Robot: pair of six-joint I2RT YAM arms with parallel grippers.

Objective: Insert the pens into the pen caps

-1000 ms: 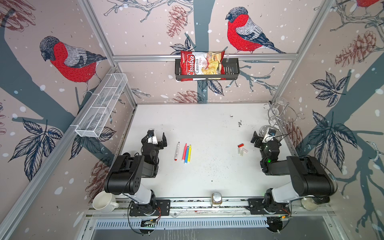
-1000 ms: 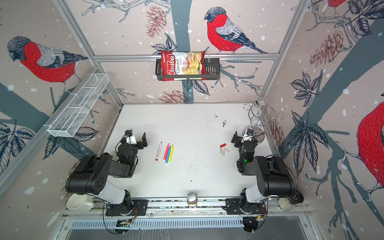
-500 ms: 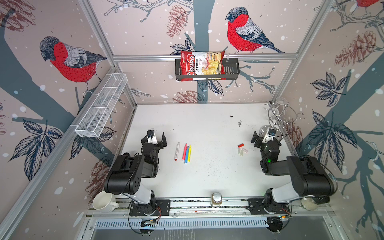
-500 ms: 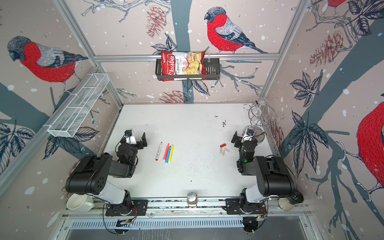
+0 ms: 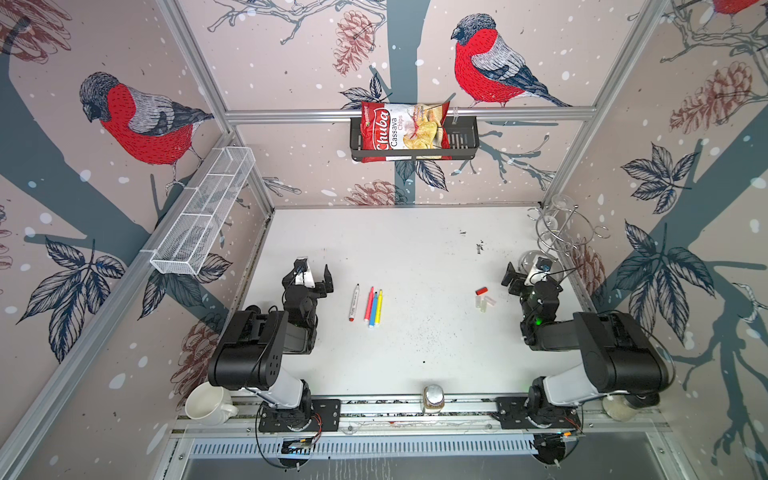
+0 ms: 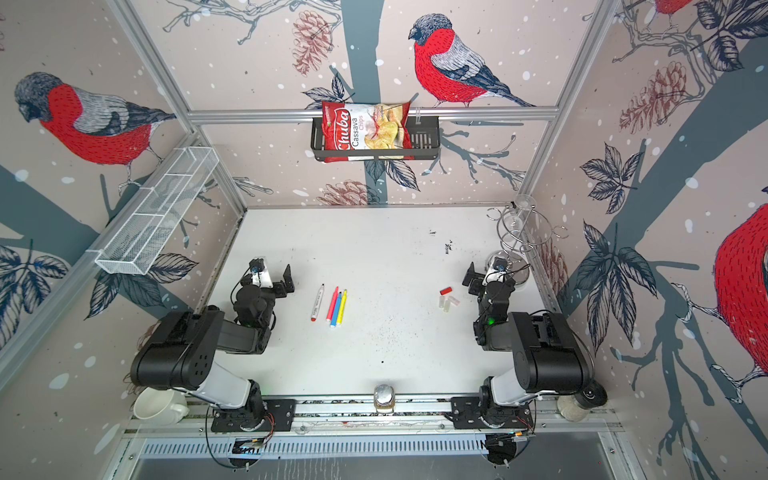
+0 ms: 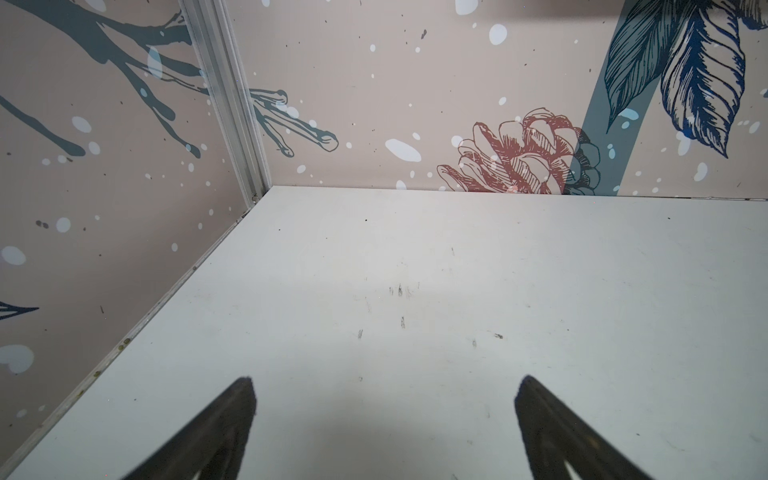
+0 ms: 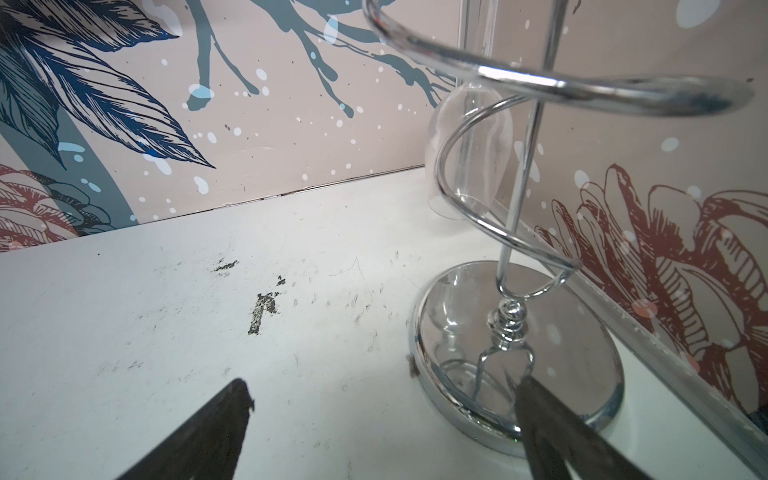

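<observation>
White tabletop [image 5: 415, 257], matte and scuffed; nothing has shifted over the last second, so I judge capping has not begun; left gripper [image 7: 386, 379] and right gripper [image 8: 382, 381] both spread wide, empty; pens [image 5: 369, 304], four slim smooth barrels, lie side by side near the left gripper; pen caps [image 5: 481, 291], one opaque red and three translucent stubby tubes, cluster near the right gripper, well apart from the pens; chrome stand [image 8: 515, 345] just beside the right gripper
</observation>
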